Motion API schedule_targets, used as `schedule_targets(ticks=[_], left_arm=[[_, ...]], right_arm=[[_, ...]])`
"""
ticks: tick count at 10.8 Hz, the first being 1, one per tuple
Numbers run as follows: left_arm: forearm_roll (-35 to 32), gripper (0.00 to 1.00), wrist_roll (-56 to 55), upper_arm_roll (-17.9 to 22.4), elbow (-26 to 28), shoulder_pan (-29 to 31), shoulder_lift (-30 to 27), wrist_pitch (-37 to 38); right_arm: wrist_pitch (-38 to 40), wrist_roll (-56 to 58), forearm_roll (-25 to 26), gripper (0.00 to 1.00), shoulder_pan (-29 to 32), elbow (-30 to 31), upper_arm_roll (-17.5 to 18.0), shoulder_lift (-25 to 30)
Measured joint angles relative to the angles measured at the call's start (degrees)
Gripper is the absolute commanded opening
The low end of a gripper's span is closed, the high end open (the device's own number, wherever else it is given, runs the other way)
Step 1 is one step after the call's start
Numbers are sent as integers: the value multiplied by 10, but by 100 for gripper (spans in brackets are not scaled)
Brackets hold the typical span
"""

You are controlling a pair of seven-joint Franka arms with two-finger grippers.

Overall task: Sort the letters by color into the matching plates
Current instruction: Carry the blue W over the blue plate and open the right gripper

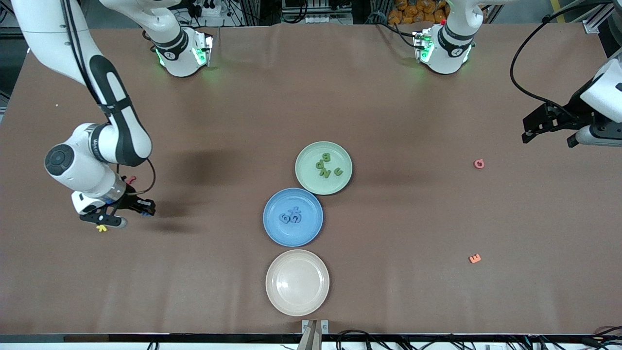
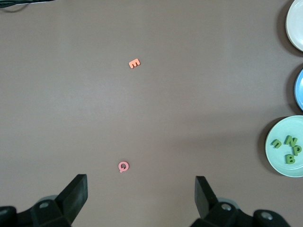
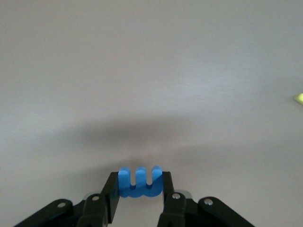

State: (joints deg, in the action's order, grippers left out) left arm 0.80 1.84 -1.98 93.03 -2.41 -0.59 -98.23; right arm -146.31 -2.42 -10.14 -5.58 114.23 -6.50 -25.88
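Right gripper (image 1: 127,212), lower left of the front view, pinches a blue letter (image 3: 140,182) above bare table, with the blue plate (image 1: 272,229) well off toward frame centre; left gripper (image 2: 139,198) waits spread wide at upper right.

3 round plates lie in a row at mid-table: the mint green plate (image 1: 323,167) farthest from the front camera holds 4 green letters (image 1: 328,166), the blue plate (image 1: 293,217) next holds 3 blue shapes (image 1: 291,216), and the cream plate (image 1: 297,282) is nearest. A chunky blue letter (image 3: 140,181) sits pinched in the right gripper (image 3: 138,196) above the table. A pink Q (image 1: 479,164) and an orange E (image 1: 475,258) lie toward the left arm's end, a yellow letter (image 1: 101,228) toward the right arm's.
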Motion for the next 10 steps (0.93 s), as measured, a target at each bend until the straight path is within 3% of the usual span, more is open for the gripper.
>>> schedule_targets(ticks=[4,10], left_arm=[[0,100,0,0,-2,0,0,0],[0,100,0,-1,-4,-1,0,0]], right_arm=[[8,-59,-81,22,-81,-47,2,-4],[9,-213,-90,22,-207,-193,25,-99]])
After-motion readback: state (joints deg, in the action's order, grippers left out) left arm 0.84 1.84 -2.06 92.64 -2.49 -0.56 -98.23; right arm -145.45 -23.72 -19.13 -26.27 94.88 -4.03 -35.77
